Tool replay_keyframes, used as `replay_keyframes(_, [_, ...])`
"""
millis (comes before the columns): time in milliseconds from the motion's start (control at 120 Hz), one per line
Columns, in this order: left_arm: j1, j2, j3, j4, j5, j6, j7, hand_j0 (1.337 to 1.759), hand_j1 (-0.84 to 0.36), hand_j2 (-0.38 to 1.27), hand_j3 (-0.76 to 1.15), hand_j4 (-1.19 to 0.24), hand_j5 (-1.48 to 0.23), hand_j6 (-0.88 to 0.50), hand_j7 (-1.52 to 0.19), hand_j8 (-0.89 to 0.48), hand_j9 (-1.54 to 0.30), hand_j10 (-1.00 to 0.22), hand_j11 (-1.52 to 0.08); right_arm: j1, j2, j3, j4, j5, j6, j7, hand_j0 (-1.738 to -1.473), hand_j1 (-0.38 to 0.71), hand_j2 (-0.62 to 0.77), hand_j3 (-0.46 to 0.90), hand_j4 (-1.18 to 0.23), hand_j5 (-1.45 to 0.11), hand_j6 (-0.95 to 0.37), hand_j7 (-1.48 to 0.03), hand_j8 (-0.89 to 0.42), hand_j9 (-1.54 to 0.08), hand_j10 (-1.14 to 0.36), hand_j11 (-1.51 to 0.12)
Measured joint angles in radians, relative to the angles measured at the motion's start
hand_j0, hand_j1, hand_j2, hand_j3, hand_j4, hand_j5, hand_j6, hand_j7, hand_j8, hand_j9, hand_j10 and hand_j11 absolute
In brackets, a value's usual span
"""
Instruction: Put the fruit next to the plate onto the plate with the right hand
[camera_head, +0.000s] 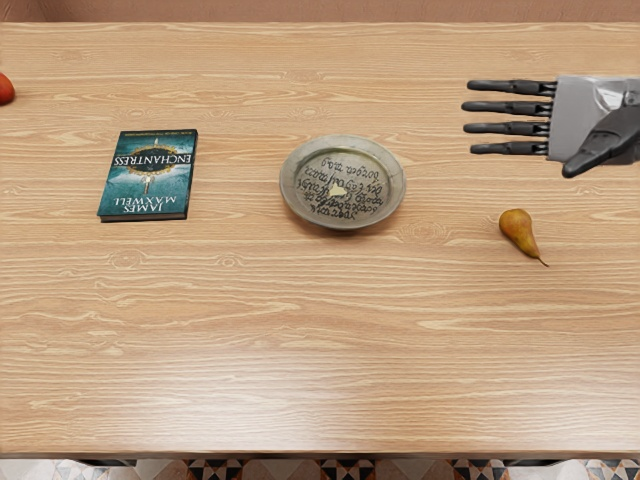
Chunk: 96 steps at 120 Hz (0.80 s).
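A brownish-yellow pear (518, 231) lies on the wooden table to the right of the plate, its stem pointing to the lower right. The grey round plate (342, 182) with dark script on it sits near the table's middle, with nothing on it but a small pale mark at its centre. My right hand (510, 117) comes in from the right edge, hovering above and behind the pear, fingers stretched straight toward the left and thumb angled down. It holds nothing.
A dark teal book (148, 174) lies to the left of the plate. A red fruit (5, 89) peeks in at the far left edge. The table's front edge runs along the bottom of the view.
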Motion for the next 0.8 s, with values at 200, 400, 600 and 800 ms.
replay_keyframes(200, [0.006, 0.000, 0.000, 0.000, 0.000, 0.000, 0.000, 1.658, 0.35, 0.00, 0.00, 0.00, 0.00, 0.00, 0.00, 0.00, 0.00, 0.00, 0.00, -0.002, -0.021, -0.019, 0.036, -0.009, 0.000, 0.000, -1.658, -0.32, -0.01, 0.00, -0.02, -0.03, -0.02, -0.03, -0.02, -0.03, -0.02, -0.03])
replay_keyframes(400, [0.005, 0.000, 0.000, -0.001, 0.000, 0.000, 0.000, 1.658, 0.35, 0.00, 0.00, 0.00, 0.00, 0.00, 0.00, 0.00, 0.00, 0.00, 0.00, 0.164, 0.025, -0.109, 0.039, -0.191, 0.000, 0.000, -1.658, -0.32, -0.01, 0.00, -0.02, -0.03, -0.02, -0.03, -0.02, -0.03, -0.02, -0.03])
replay_keyframes(600, [0.005, 0.000, 0.000, -0.001, 0.000, 0.000, 0.000, 1.658, 0.35, 0.00, 0.00, 0.00, 0.00, 0.00, 0.00, 0.00, 0.00, 0.00, 0.00, 0.423, 0.082, -0.375, 0.034, -0.373, -0.053, 0.000, -1.658, -0.32, -0.01, 0.00, -0.02, -0.03, -0.02, -0.03, -0.02, -0.03, -0.02, -0.03])
replay_keyframes(800, [0.006, 0.000, 0.000, 0.000, 0.000, 0.000, 0.000, 1.658, 0.35, 0.00, 0.00, 0.00, 0.00, 0.00, 0.00, 0.00, 0.00, 0.00, 0.00, 0.680, 0.153, -0.726, 0.021, -0.502, -0.274, 0.000, -1.658, -0.32, -0.01, 0.00, -0.03, -0.03, -0.03, -0.03, -0.03, -0.03, -0.03, -0.03])
